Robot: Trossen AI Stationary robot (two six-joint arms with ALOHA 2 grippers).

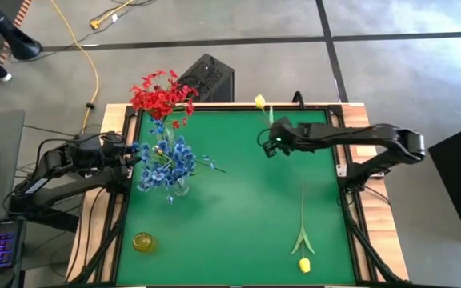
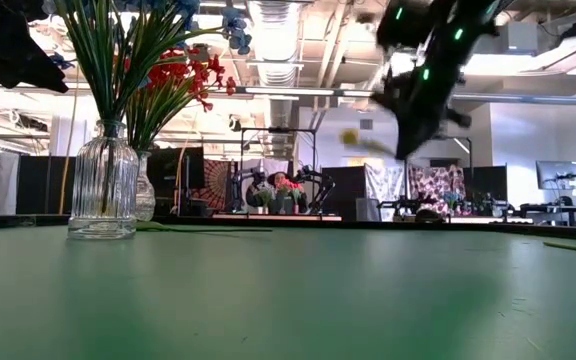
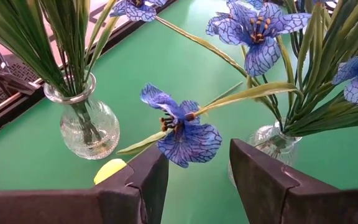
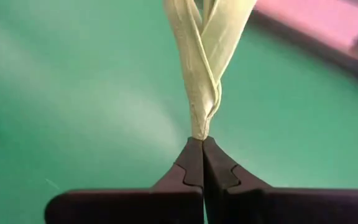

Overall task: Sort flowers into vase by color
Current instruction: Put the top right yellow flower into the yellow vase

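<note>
The right pincer (image 1: 269,146) is clamped on a yellow tulip (image 1: 260,102) by its stem — bud beyond it, lifted for carrying. The left pincer (image 3: 197,171) gapes empty beside the blue flowers (image 1: 166,160).

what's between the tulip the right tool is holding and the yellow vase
Nothing visible. The right tool holds a yellow tulip near the table's far edge; open green mat lies between it and the yellow vase at the near left corner. The blue-flower vase stands beside that line.
</note>
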